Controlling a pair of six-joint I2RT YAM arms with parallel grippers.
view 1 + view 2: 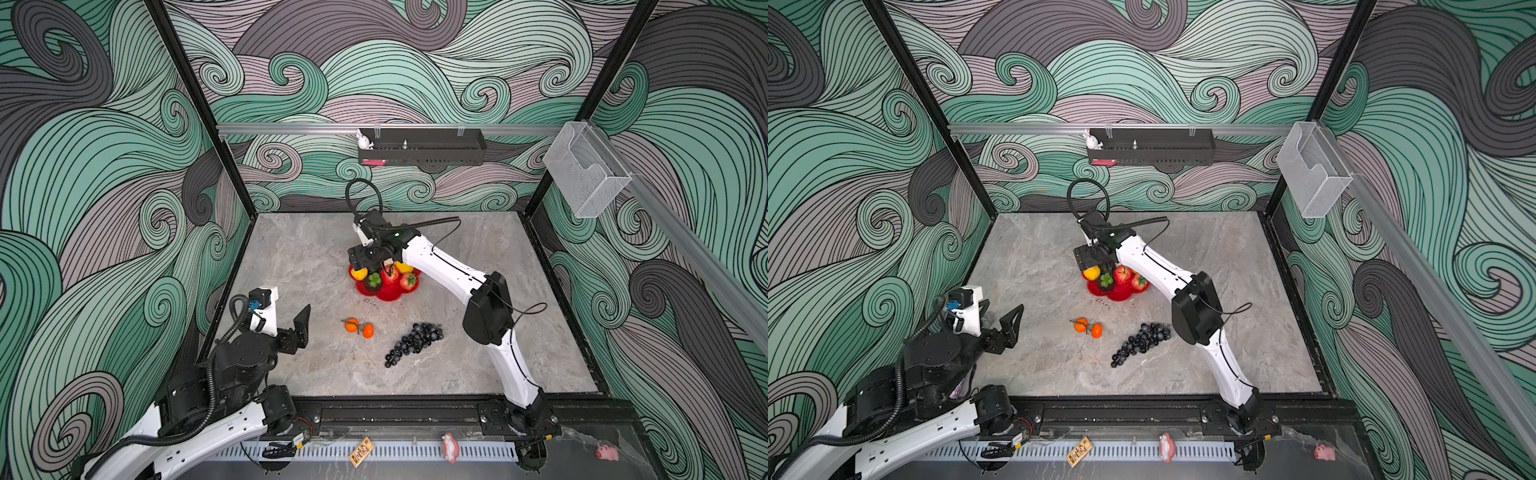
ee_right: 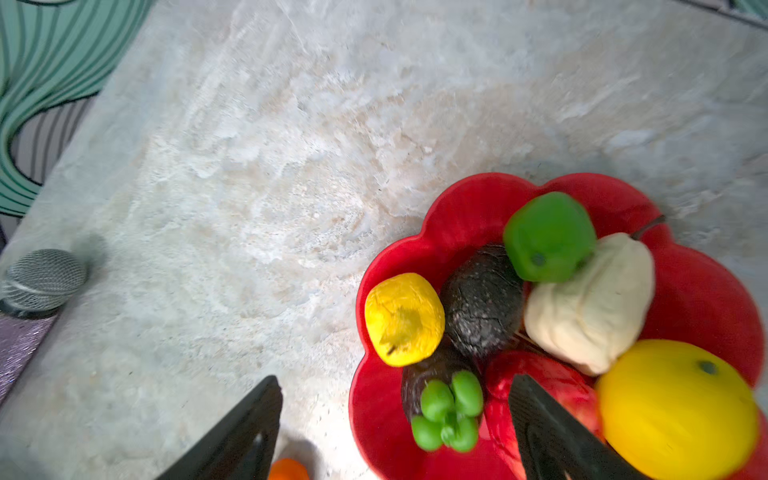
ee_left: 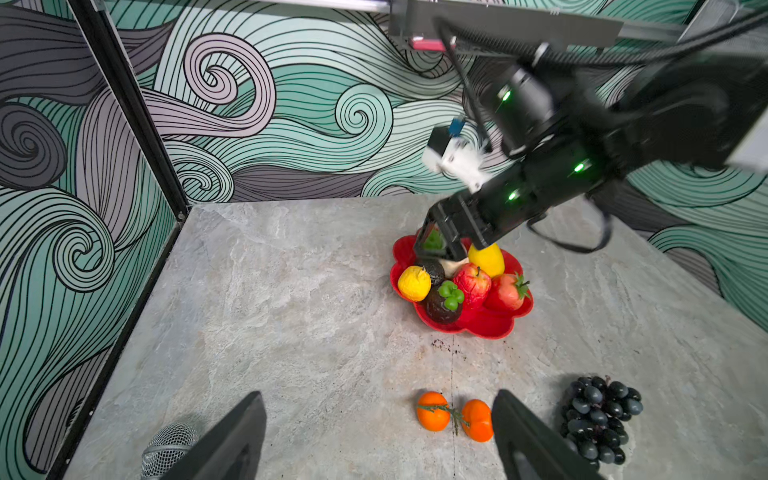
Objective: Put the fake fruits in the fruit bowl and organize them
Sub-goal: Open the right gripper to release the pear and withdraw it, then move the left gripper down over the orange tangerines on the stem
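Black fingers of the left end effector stand closest in its wrist view, spread wide and empty, hovering above the bench near two oranges; grapes lie beside those, outside the bowl, which stands mid-bench toward the far edge. Over the bowl hangs the right end effector, jaws released and wide apart, gripping nothing. Inside the bowl sit two lemons, lime, avocado, pear, apple and mangosteen, crowded together and touching. Print on a small card at the front rail is too small to read.
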